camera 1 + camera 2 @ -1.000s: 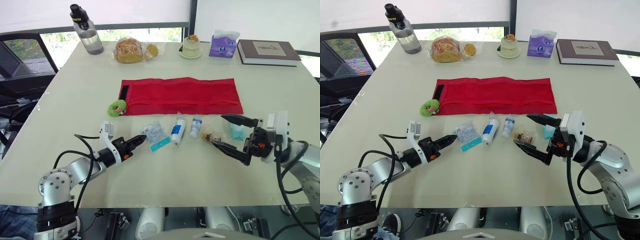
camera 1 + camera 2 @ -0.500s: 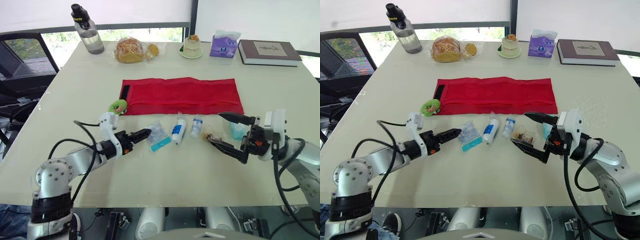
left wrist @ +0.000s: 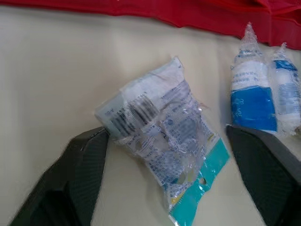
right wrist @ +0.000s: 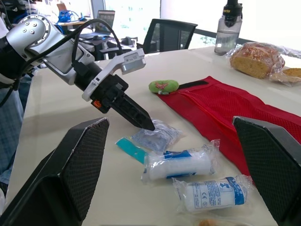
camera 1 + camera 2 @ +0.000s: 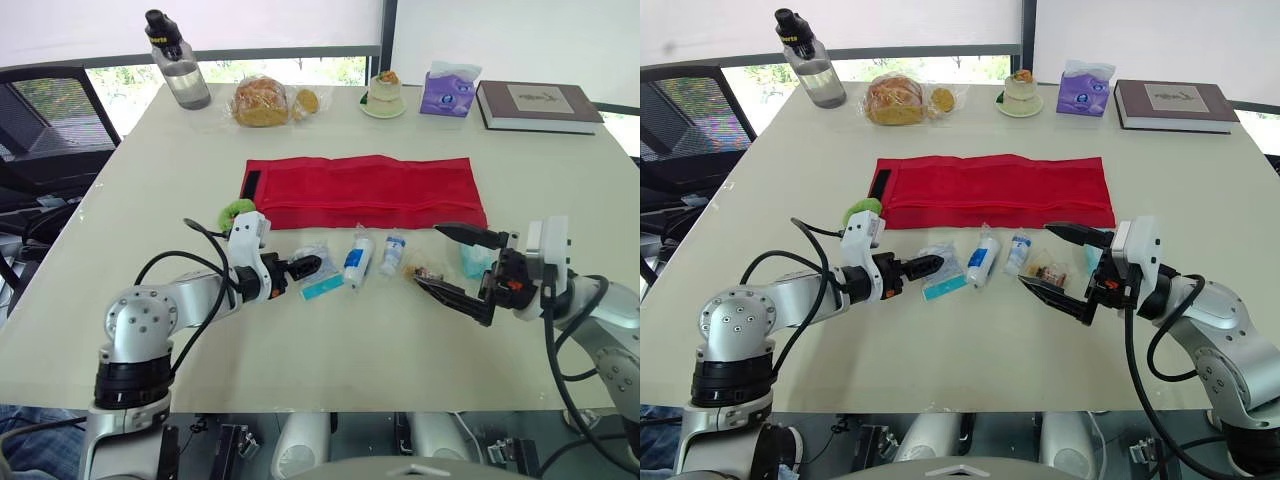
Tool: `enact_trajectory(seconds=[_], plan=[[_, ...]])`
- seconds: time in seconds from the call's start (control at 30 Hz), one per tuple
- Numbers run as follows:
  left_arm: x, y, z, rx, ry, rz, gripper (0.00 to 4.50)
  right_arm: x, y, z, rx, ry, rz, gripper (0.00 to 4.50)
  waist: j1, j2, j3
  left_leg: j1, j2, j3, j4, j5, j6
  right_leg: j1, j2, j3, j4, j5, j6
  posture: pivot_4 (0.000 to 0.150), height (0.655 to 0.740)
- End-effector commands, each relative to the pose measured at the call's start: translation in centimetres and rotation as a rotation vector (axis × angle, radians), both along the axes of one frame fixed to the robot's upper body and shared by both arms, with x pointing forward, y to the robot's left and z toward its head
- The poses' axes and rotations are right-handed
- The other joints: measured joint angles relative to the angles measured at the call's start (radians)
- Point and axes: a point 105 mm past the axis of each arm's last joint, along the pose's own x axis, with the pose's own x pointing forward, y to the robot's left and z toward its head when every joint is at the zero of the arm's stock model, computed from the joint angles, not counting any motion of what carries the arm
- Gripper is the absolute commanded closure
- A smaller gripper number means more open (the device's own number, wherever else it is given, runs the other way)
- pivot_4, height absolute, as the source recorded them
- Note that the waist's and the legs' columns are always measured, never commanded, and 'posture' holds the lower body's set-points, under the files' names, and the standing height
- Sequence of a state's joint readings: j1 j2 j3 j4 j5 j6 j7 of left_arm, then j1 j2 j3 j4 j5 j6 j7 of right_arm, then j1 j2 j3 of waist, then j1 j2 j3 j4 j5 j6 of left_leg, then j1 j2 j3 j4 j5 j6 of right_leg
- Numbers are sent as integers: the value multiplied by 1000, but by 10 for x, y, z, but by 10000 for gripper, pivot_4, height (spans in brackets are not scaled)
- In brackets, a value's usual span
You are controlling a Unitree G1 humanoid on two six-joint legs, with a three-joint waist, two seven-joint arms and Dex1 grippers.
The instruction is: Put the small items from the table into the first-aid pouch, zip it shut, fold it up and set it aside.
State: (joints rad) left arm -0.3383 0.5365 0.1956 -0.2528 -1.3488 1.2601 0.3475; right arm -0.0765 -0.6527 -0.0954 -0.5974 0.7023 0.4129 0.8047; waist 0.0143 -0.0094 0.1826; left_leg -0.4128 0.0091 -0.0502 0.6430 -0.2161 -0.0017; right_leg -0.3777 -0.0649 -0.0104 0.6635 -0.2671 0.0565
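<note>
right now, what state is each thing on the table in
pouch, unfolded, flat on the table
left gripper, jaws open either side of the clear packet
clear packet, lying on the table, not lifted
right gripper, jaws wide open, empty
blue bandage roll, wrapped, lying outside the pouch
water bottle, upright, cap on
book, closed, lying flat

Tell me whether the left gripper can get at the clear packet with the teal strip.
Probably yes: the left gripper is right at the packet, jaws open on either side of it, with nothing in between.
</note>
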Motion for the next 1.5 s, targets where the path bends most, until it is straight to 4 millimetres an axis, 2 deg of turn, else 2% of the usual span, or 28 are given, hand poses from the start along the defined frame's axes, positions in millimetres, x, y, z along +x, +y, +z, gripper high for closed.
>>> enact_trajectory(seconds=[0.03, 0.07, 0.13, 0.23, 0.43, 0.67, 0.83, 0.97, 1.1, 1.27, 1.4, 1.5], plan=[[-2, 0, -17, 27, 66, 11, 21659, -3, 3, 12, 10, -57, 13, 0, 0, 0, 0, 0, 0, 0, 0, 0, 0, 0, 0, 0, 0, 0, 0, 1500, 7400], [-1, 0, -17, 28, 66, 13, 25175, -3, 3, 12, 10, -58, 12, 0, 1, 0, 0, 0, 0, 0, 0, 0, 0, 0, 0, 0, 0, 0, 0, 1500, 7400], [0, 0, -16, 29, 64, 16, 35577, -3, 3, 12, 11, -59, 12, 0, 1, 0, 0, -1, -1, 0, 0, 0, 0, 0, 0, 1, 0, 0, 0, 1500, 7400], [0, -1, -15, 19, 57, 16, 44573, -3, 3, 12, 10, -62, 11, 0, 0, -1, -1, -1, -1, 0, 0, 0, 0, 0, 0, 2, 0, 0, 0, 1500, 7400], [4, 5, -5, -9, -10, 42, 44573, -1, 5, 13, 13, -69, 16, 0, 0, -1, -1, -1, -1, 0, 0, 0, 0, 0, 0, 2, 0, 0, 0, 1500, 7400], [14, 7, 43, -115, -253, -6, 44573, 4, 7, 12, 34, -32, 9, 0, -1, -2, 0, -2, -1, 0, -1, 0, 0, -1, 1, 2, -1, 0, 0, 1500, 7400], [16, 7, 70, -130, -391, -59, 44573, 13, 9, 15, 74, -2, -46, 0, -2, -2, 0, -2, -1, 0, -2, 0, 0, -2, 1, 2, -1, 0, 0, 1500, 7400], [17, -3, 90, -165, -494, -97, 44573, 25, 14, 17, 87, 34, -128, 0, -1, -2, 0, -3, -1, 0, -2, 0, 0, -2, 1, 2, -2, 0, 0, 1500, 7400], [21, -23, 103, -198, -575, -150, 44573, 33, 33, 25, 193, 109, -147, 0, -2, -2, 0, -3, -1, 0, -2, 0, 0, -3, 1, 2, -1, 0, 0, 1500, 7400], [33, -53, 109, -241, -639, -204, 44573, 51, 64, 29, 346, 305, -187, 0, -4, -2, 0, -2, -1, 0, -2, 0, 0, -3, 2, 2, -1, 0, 0, 1500, 7400], [35, -69, 118, -317, -684, -232, 44573, 63, 76, 33, 363, 352, -220, 0, -6, -2, 0, -3, -1, 1, -3, 0, 0, -3, 2, 3, -1, 0, 0, 1500, 7400], [36, -75, 118, -346, -687, -243, 44573, 69, 81, 42, 401, 367, -238, 0, -9, -2, 0, -3, -1, 0, -3, 0, 0, -4, 2, 2, -1, 0, 0, 1500, 7400]])
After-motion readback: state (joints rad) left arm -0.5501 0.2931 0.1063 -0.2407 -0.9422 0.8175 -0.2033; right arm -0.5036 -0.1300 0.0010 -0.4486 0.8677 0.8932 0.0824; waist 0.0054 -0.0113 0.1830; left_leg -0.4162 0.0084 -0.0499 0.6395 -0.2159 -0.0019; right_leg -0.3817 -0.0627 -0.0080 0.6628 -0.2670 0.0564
